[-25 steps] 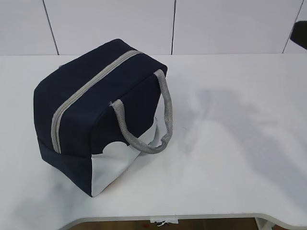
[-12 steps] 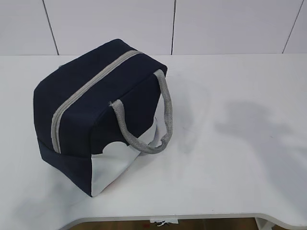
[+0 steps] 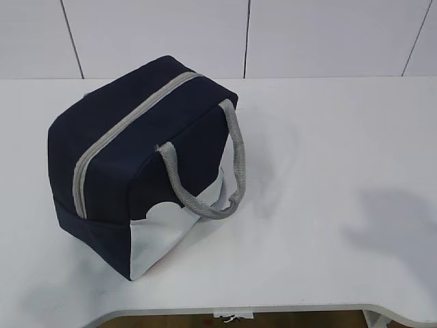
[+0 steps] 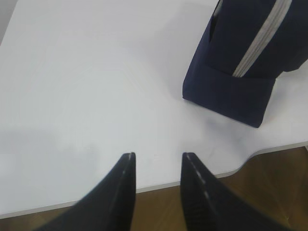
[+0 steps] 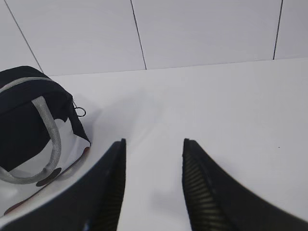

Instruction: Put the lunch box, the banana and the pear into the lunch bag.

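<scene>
The navy lunch bag [image 3: 136, 164] stands on the white table at the left in the exterior view, its grey zipper [image 3: 123, 133] shut along the top and a grey handle [image 3: 232, 164] hanging on its side. It also shows in the left wrist view [image 4: 245, 62] and the right wrist view [image 5: 33, 125]. My left gripper [image 4: 156, 156] is open and empty over the table's front edge, left of the bag. My right gripper [image 5: 154, 142] is open and empty above bare table, right of the bag. The lunch box, banana and pear are out of view. Neither gripper shows in the exterior view.
The white table [image 3: 328, 171] ends at a curved front edge [image 3: 273, 311] with brown floor [image 4: 269, 192] below. A white panelled wall [image 3: 307, 34] stands behind. The zipper's ring pull [image 5: 80, 112] hangs at the bag's far end.
The dark arm part at the exterior view's upper right edge has left the frame. The shadow on the table has slid toward the right front. The bag has not moved.
</scene>
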Robot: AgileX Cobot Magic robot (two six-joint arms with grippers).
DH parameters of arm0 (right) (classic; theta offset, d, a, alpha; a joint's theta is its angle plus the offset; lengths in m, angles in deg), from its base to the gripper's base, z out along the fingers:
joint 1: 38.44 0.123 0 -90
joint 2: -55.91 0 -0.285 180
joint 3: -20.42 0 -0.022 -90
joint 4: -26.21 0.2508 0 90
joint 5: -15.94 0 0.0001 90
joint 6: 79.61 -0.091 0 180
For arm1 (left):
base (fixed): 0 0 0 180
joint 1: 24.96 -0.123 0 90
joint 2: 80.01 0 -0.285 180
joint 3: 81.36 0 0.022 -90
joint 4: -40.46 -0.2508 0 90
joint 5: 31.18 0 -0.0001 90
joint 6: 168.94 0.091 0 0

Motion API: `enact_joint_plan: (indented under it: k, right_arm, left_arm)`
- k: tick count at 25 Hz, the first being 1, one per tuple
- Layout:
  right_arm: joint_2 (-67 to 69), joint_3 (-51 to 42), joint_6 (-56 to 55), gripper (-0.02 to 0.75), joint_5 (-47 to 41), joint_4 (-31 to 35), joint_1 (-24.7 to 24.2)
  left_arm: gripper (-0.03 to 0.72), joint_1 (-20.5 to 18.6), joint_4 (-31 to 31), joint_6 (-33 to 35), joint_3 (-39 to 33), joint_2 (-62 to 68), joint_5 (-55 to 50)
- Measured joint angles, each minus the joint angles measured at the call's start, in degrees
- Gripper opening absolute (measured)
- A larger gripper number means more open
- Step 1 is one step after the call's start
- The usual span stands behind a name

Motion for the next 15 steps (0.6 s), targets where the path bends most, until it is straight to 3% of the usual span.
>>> enact_joint_plan:
  k: [4,12,15]
  right_arm:
    - [-5.3,0.0,4.7,0.3,-5.1,3.2,0.0]
    - [-11.8,0.0,15.9,0.3,-17.2,15.8,0.0]
    - [-14.2,0.0,16.8,0.3,-21.2,16.4,0.0]
  left_arm:
    - [0.243,0.0,0.0,0.0,0.0,0.0,0.0]
    - [0.243,0.0,0.0,0.0,0.0,0.0,0.0]
    - [0.243,0.0,0.0,0.0,0.0,0.0,0.0]
